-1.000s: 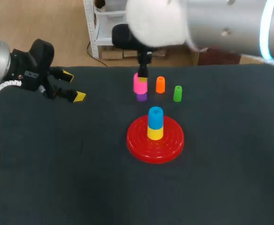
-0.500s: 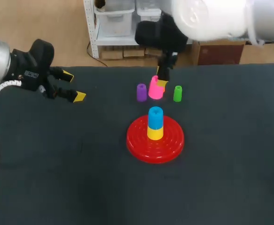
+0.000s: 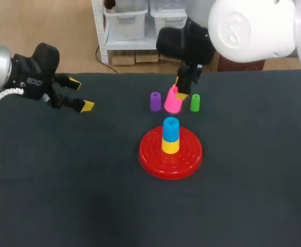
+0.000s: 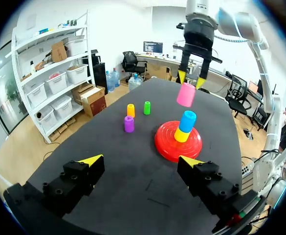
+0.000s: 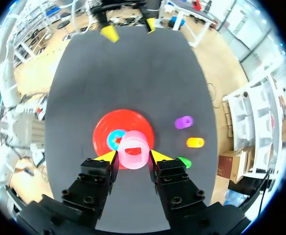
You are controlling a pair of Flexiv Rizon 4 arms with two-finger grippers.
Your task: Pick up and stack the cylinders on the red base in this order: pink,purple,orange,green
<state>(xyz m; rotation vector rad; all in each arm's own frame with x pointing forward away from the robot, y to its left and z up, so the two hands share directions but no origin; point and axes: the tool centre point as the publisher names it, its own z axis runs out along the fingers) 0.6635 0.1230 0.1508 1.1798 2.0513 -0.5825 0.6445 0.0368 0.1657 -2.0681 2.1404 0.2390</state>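
While in tool (image 3: 179, 93), pink cylinder (image 3: 171, 102) nearer base (image 3: 151, 157).

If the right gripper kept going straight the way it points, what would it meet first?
Probably the blue cylinder stacked on the red base: the pink cylinder held in the right gripper hangs nearly over it, slightly off-centre, so it might reach the base instead.

I can read no text anywhere; a small pale label (image 3: 34, 81) on my left gripper (image 3: 81, 94) seems printed, but it's illegible.
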